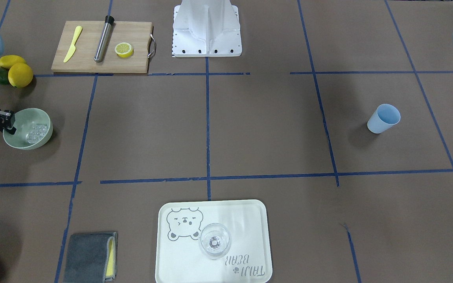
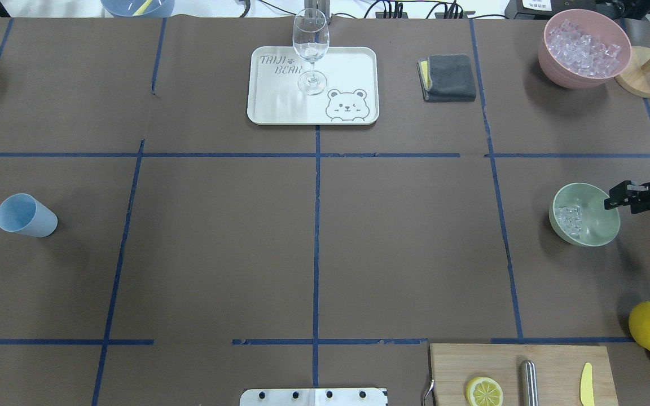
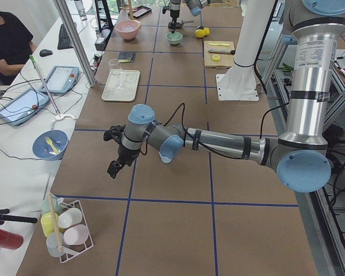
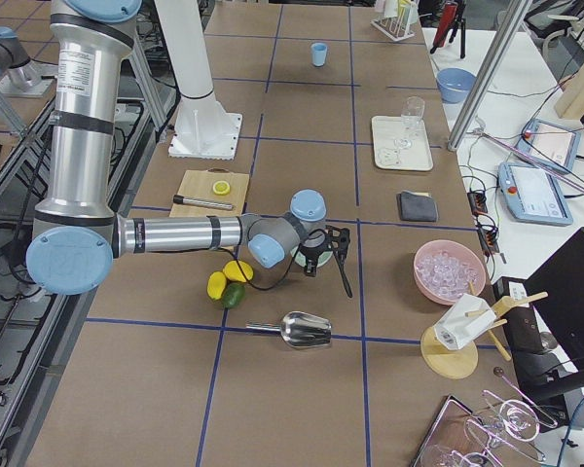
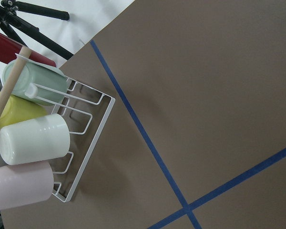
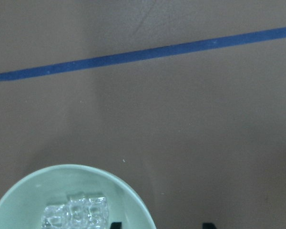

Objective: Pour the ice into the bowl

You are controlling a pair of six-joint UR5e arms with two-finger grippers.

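Overhead view: right arm reaches low across the table. Right gripper (image 6: 161, 224) has jaws about half open, straddling the bowl (image 2: 598, 226) rim at 3 o'clock, clamping nothing. Ice (image 2: 570, 219) lies inside the bowl at 9 o'clock. Left gripper (image 3: 113, 167) points down; opening cannot be told.

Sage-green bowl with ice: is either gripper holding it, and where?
Seemingly not held: the right gripper has its fingers astride the round pale sage-green bowl's rim, spread apart.

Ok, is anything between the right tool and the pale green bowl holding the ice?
Nothing visible: the right tool sits at the rim of the round pale green bowl, with the clear ice cubes inside.
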